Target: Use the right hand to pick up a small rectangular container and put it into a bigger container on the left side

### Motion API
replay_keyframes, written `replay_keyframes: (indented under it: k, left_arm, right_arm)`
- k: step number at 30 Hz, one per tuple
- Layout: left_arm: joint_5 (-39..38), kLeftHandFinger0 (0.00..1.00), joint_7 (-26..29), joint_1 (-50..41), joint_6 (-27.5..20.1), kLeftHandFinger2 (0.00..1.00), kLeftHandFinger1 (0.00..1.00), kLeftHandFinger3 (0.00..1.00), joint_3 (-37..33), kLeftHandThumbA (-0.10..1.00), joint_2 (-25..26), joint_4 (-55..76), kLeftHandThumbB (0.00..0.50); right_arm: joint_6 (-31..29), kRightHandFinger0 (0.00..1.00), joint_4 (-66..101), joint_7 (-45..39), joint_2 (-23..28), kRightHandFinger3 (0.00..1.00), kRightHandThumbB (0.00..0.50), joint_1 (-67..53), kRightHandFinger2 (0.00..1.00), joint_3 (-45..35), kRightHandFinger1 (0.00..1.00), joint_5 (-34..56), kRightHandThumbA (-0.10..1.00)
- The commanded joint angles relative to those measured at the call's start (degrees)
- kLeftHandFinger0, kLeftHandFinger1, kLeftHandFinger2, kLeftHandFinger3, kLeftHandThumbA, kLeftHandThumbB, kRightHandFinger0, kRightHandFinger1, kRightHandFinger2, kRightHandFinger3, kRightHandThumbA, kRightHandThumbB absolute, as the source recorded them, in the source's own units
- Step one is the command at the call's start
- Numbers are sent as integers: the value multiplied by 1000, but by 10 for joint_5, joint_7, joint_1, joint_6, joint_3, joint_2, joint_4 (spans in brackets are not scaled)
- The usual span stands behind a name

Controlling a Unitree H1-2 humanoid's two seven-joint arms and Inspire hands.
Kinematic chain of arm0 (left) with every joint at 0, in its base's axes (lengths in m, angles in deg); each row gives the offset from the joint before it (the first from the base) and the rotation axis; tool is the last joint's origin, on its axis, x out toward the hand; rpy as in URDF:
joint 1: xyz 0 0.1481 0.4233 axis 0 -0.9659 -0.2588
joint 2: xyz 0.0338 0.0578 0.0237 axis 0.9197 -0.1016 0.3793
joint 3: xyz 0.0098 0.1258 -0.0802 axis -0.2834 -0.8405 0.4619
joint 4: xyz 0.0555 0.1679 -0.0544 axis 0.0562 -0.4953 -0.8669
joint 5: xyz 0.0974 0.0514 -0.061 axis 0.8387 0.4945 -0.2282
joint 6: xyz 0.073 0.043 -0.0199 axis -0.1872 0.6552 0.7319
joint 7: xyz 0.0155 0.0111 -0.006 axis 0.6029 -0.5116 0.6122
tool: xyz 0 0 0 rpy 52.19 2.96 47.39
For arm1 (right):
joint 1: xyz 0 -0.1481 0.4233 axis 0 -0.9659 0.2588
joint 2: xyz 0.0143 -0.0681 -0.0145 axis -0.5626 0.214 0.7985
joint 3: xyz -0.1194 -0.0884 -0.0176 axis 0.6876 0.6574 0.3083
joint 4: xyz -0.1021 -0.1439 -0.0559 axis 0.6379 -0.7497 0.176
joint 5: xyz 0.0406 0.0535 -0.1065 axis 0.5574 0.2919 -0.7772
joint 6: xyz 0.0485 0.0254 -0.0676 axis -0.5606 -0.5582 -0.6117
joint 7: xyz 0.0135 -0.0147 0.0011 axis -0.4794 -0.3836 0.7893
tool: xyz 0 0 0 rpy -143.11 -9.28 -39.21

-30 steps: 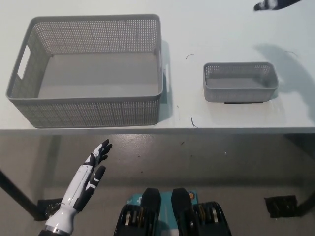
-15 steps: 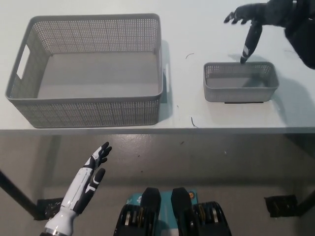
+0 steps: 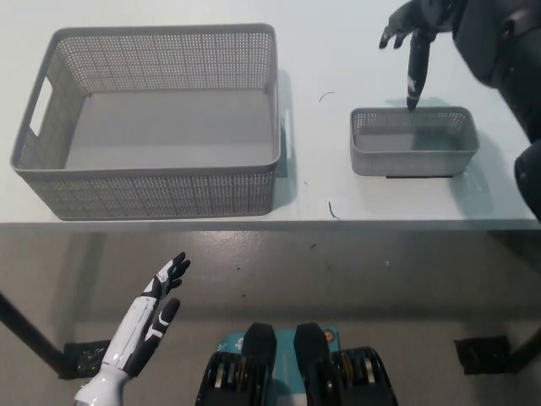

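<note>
Our black right hand (image 3: 418,34) has swung in from the top right and now hovers, fingers spread and empty, over the far rim of the small container (image 3: 413,141), right of the big container (image 3: 152,118); grasp comes next, while our white left hand (image 3: 156,306) idles open in front of the table (image 3: 338,51).

Looks like lab or test workspace, not home. Plain white table (image 3: 169,10) with thin dark metal leg (image 3: 25,334) on bare grey concrete floor (image 3: 338,279). On table only two grey perforated plastic baskets: large basket (image 3: 152,182), small basket (image 3: 412,156) well to right of it. Below table edge, black foot plate (image 3: 486,353) on floor at far right. Few dark scuff marks (image 3: 331,209) on tabletop between baskets.
</note>
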Motion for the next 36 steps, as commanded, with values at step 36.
replay_keyframes:
  k: [36]
  left_arm:
    - [5,1000,-8,11,-7,1000,1000,1000,-5,1000,6,21,282]
  right_arm:
    - [-2,1000,-21,137,4,1000,322,-122,1000,-117,1000,-8,1000]
